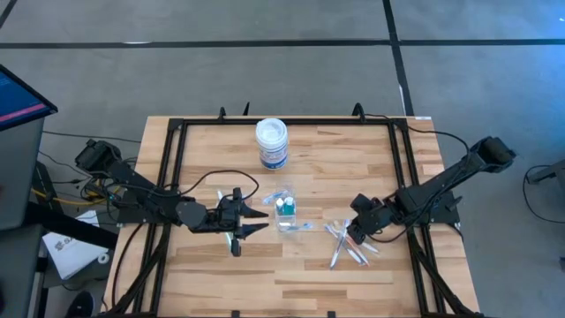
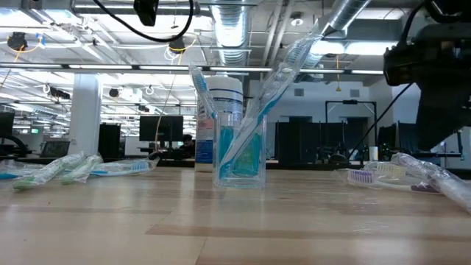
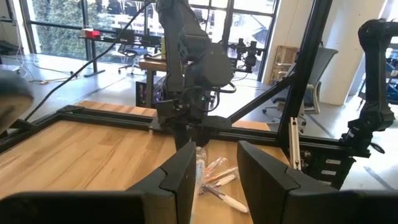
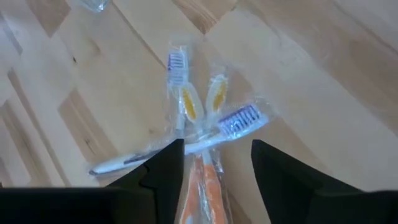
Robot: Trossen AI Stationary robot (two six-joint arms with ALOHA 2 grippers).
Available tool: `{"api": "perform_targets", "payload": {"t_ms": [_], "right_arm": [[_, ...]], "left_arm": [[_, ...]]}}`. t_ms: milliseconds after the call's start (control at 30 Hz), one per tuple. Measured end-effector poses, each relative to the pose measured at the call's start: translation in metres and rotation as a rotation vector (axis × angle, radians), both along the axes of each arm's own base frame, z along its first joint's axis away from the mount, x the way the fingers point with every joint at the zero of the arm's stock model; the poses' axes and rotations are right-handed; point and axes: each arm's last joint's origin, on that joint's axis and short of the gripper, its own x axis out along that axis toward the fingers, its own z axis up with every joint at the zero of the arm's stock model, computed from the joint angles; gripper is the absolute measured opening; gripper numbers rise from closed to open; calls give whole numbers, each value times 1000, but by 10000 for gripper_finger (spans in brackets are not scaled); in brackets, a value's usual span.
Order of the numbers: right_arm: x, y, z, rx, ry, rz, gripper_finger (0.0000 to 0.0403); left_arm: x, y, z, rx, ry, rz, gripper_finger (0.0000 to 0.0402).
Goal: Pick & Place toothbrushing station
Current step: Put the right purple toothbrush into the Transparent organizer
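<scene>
Clear cup (image 1: 284, 210) upright near middle of desk (image 1: 203, 150), holding two brushes leaning out of the rim plus blue content low inside; low view confirms stable stance. Central spot judged to suit reach from both arms.

White jar with blue label (image 1: 272, 143) behind cup, toward far edge; kept apart, not part of the station.

Wrapped toothbrushes (image 1: 346, 245) heaped toward right edge, nearer front; orange, yellow and white handles crossing in crinkled film (image 4: 205, 118). Overlap judged a risk: one pinch may lift two.

Right gripper (image 1: 355, 231) low over that heap, fingers (image 4: 161, 171) apart and straddling orange-handled brush; nothing clamped. Judged lined up for a pick, closure not yet made.

Left gripper (image 1: 250, 221) just left of cup, above desk, fingers (image 3: 180, 177) apart, empty; green-white item (image 1: 233, 240) lies under it, identity unclear. Judged waiting, or placed to steady cup on insertion.

More wrapped brushes (image 2: 73, 168) lie flat at left in low view.

Tiny tube not identified with certainty.
</scene>
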Motion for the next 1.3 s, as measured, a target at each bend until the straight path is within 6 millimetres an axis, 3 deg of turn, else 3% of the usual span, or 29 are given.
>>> {"api": "perform_targets", "payload": {"t_ms": [233, 767, 1067, 1300], "right_arm": [[-3, 5, 0, -24, -26, -29, 198], [-10, 19, 1, -1, -59, -72, 190], [2, 39, -21, 13, -53, -46, 180], [6, 42, -31, -20, -41, -47, 183]], "left_arm": [[0, -1, 0, -9, -1, -22, 111], [0, -1, 0, -10, -1, -28, 111], [0, -1, 0, -10, -1, -27, 111], [0, -1, 0, -10, -1, -27, 111]]}}
